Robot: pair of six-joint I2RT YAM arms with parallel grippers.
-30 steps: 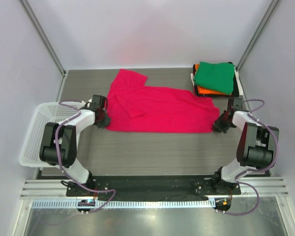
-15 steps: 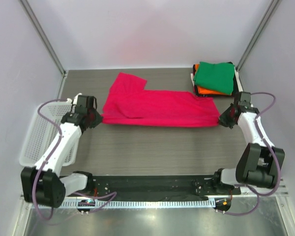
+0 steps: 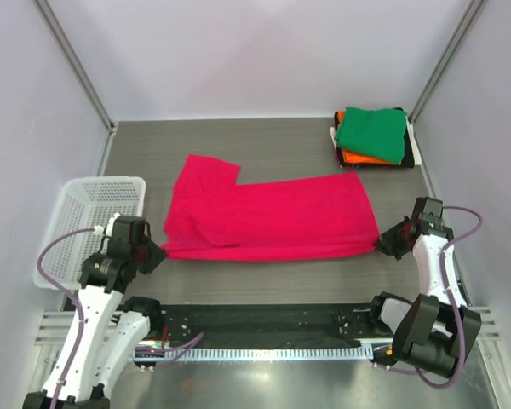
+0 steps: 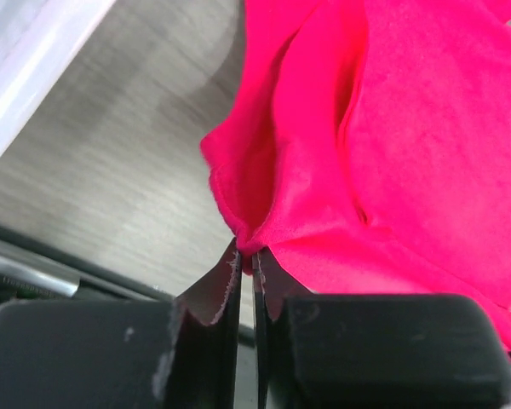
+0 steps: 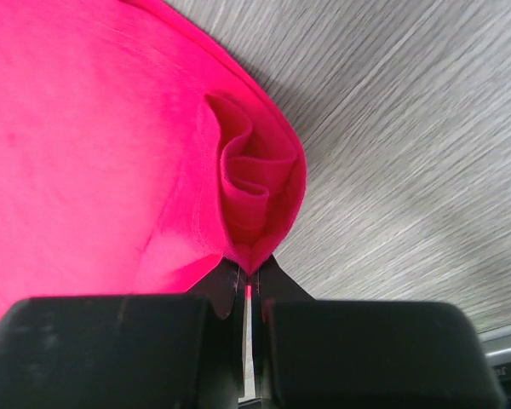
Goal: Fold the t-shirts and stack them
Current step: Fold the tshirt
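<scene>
The pink shirt (image 3: 268, 217) is spread wide across the middle of the desk (image 3: 272, 149). The left fingers (image 4: 246, 262) are clenched on its near left corner and the right fingers (image 5: 249, 274) on its near right corner. Folded shirts (image 3: 372, 135) sit stacked at the far right, and a white basket (image 3: 77, 213) stands at the left edge.
</scene>
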